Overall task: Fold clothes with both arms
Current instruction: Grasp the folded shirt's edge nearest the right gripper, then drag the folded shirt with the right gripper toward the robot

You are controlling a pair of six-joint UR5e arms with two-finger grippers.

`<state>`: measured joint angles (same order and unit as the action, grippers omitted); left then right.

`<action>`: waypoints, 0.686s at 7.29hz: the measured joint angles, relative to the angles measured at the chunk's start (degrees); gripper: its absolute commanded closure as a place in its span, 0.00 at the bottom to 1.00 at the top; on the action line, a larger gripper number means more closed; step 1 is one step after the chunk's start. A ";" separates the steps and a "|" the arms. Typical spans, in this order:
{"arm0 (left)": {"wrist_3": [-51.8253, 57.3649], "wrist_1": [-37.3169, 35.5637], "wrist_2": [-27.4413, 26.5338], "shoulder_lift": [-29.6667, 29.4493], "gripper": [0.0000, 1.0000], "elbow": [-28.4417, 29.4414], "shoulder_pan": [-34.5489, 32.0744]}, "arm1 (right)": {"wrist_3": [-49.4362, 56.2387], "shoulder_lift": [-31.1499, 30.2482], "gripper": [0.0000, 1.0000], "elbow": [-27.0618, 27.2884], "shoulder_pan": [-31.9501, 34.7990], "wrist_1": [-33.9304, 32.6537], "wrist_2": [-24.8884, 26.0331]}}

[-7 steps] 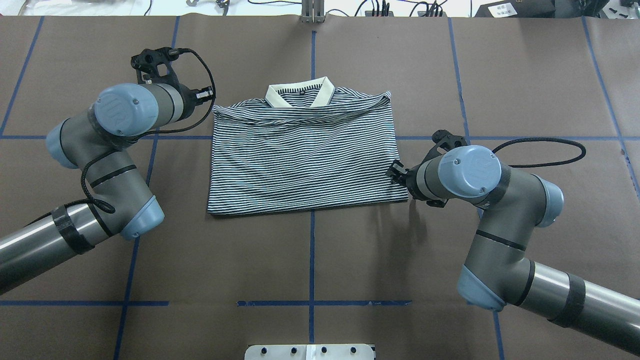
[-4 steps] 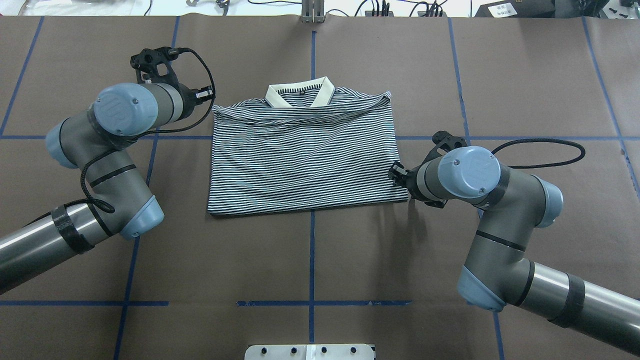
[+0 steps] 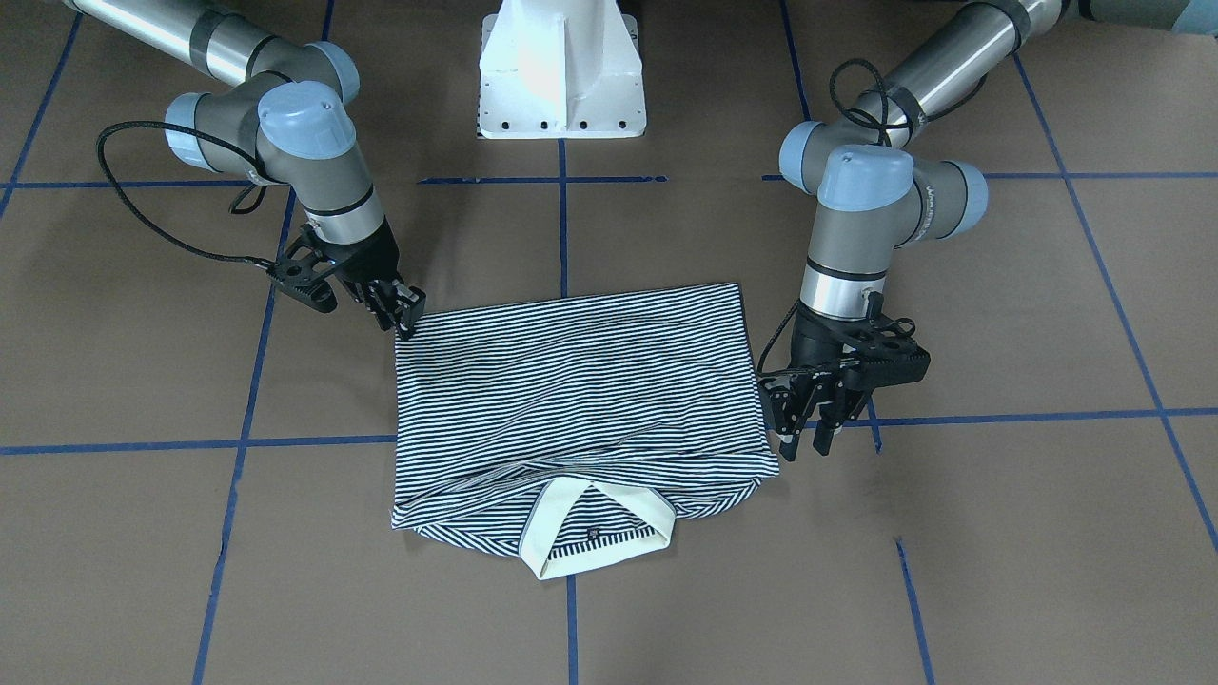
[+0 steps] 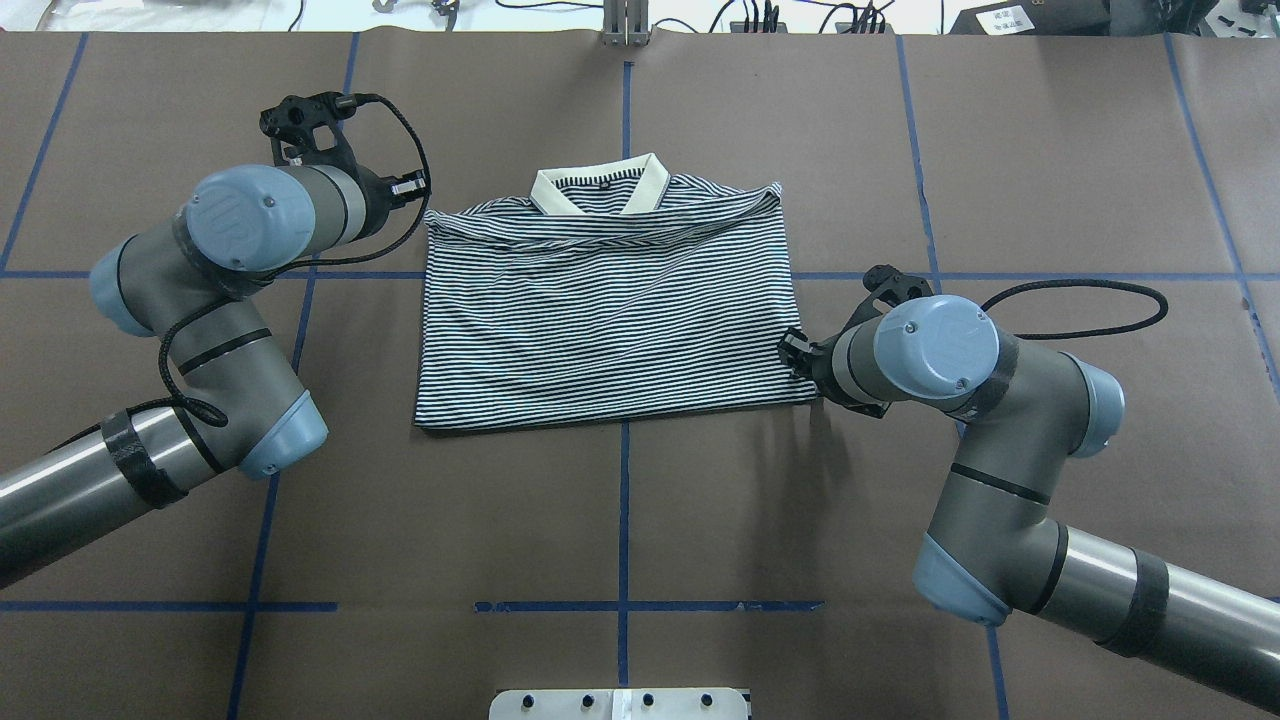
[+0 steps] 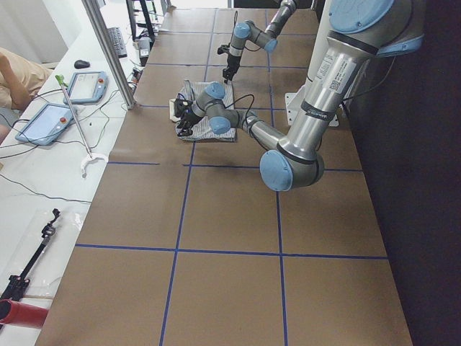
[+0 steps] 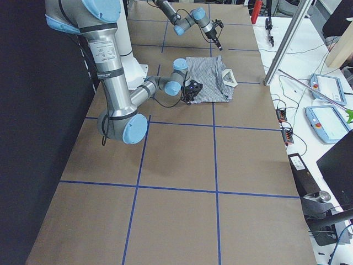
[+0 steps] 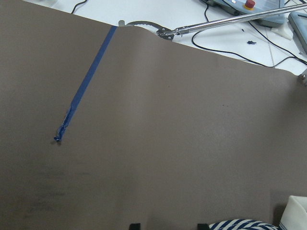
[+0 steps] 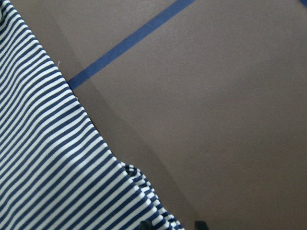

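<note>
The striped polo shirt (image 4: 610, 310) lies folded flat on the brown table, cream collar (image 4: 600, 185) at the far edge; it also shows in the front view (image 3: 580, 390). My left gripper (image 4: 412, 187) is open and empty, just off the shirt's collar-side corner (image 3: 807, 433); its wrist view (image 7: 170, 225) shows bare table with the shirt (image 7: 244, 224) at the lower right. My right gripper (image 4: 792, 350) is at the shirt's opposite edge near the hem corner (image 3: 404, 319). Its fingertips stand apart in its wrist view (image 8: 171, 224), with bunched shirt edge (image 8: 48, 167) between them.
Blue tape lines (image 4: 625, 500) cross the brown table. The white pedestal base (image 3: 561, 67) stands at the robot's side. Black cables (image 4: 1080, 300) loop off both wrists. A metal post (image 4: 625, 25) and a bench with tablets (image 5: 68, 101) lie beyond the far edge.
The right arm has shifted very slightly at the shirt's edge. The left arm and the shirt have not visibly moved.
</note>
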<state>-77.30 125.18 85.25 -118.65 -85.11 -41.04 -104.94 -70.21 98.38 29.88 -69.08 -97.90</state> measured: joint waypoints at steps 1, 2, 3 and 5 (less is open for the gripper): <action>-0.03 -0.02 0.00 0.02 0.50 -0.03 -0.04 | 0.02 0.07 1.00 0.09 -0.04 0.00 -0.14; -0.04 -0.02 0.00 0.03 0.50 -0.05 -0.06 | 0.06 0.12 1.00 0.29 -0.04 0.00 -0.38; -0.04 -0.02 0.00 0.06 0.50 -0.11 -0.07 | 0.10 0.08 1.00 0.73 0.03 0.00 -0.66; -0.09 -0.16 0.08 0.11 0.50 -1.19 -0.12 | 0.11 -3.05 1.00 5.06 -0.29 0.00 -0.98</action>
<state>-77.39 125.02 85.33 -118.54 -86.30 -41.16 -104.83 -73.26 103.44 29.59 -69.08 -98.88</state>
